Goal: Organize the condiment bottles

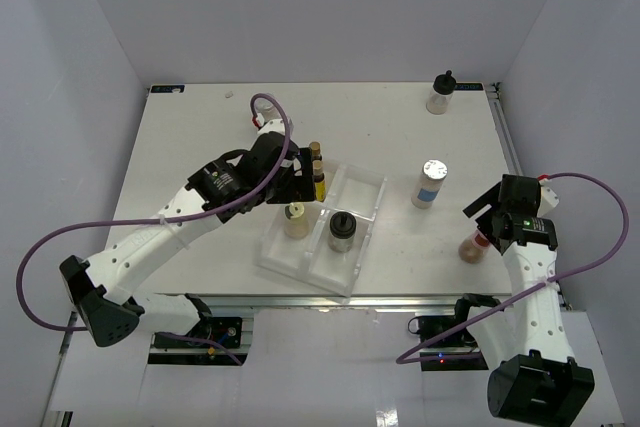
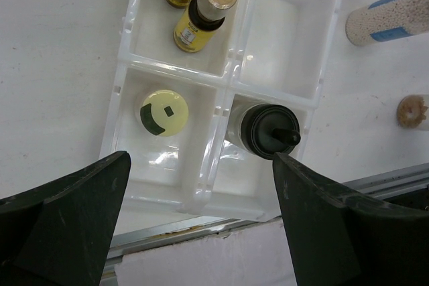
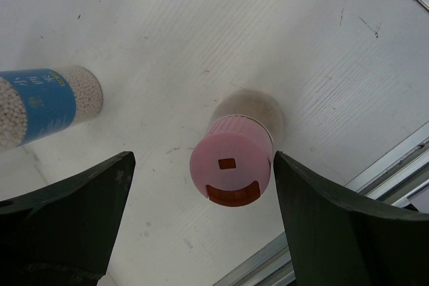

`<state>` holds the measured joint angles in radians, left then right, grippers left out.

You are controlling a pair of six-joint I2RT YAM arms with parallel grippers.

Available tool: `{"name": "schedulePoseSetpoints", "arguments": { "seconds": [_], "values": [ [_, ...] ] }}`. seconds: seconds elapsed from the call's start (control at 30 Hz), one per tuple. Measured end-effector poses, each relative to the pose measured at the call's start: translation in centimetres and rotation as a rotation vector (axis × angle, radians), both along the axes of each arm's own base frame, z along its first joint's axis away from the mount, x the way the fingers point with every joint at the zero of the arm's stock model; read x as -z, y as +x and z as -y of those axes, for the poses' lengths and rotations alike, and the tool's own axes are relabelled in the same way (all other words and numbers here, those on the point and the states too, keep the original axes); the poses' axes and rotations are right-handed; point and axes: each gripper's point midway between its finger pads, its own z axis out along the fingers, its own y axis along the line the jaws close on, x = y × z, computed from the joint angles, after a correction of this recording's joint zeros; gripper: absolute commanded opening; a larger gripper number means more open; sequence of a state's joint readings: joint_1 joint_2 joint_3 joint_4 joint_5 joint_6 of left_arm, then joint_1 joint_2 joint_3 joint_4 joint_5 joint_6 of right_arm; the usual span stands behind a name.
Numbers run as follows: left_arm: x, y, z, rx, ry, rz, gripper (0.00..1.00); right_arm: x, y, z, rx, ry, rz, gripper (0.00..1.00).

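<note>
Scuffed white table (image 1: 200, 127), pale walls (image 1: 300, 7); left gripper (image 2: 201, 160) spread above tray (image 2: 226, 80), right gripper (image 3: 203, 157) spread astride pink-capped bottle (image 3: 233, 169).

1. Top view: fixed high behind the arm bases and tilted down toward 12 o'clock. It is the farthest off and takes in the whole bench (image 1: 200, 137), both arms and the tray (image 1: 365, 185) near centre.
2. Left wrist view: rides the left pincer (image 2: 201, 162), looking almost straight down from close over the tray (image 2: 288, 38). Its fingers fill 7 and 5 o'clock.
3. Right wrist view: rides the right pincer (image 3: 204, 159), looking down, nearest of all, on the pink bottle (image 3: 231, 169). The bench edge runs at 4 o'clock.
4. Shared: top and left wrist both hold the tray. The blue jar (image 1: 430, 183) (image 2: 389, 15) (image 3: 40, 105) shows in all three, at 2 o'clock in left wrist and 9 o'clock in right wrist.
</note>
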<state>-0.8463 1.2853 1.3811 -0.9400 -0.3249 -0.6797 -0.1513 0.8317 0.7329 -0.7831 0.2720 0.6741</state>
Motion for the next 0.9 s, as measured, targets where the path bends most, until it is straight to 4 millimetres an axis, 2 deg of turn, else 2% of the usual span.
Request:
{"name": "schedulePoseSetpoints", "arguments": {
  "seconds": [0.2,0.4,0.53,0.8,0.9],
  "values": [
    [0.5,0.1,0.2,-0.003,0.009,-0.012,0.98,1.1,0.1,-0.1,-0.005,0.006,-0.015,0.87],
    [0.5,0.2,0.2,-0.010,0.005,-0.011,0.98,2.6,-0.2,0.0,-0.006,0.000,-0.042,0.77],
    [0.4,0.3,0.3,-0.014,-0.001,-0.006,0.98,2.6,0.0,0.4,-0.002,-0.020,-0.035,0.67],
    [0.6,0.3,0.1,-0.020,-0.002,-0.001,0.98,2.3,0.5,1.4,0.014,-0.075,-0.006,0.33],
    [0.6,0.1,-0.2,-0.023,-0.002,0.002,0.98,2.2,0.5,1.5,0.010,-0.085,-0.001,0.09]
  ]
}}
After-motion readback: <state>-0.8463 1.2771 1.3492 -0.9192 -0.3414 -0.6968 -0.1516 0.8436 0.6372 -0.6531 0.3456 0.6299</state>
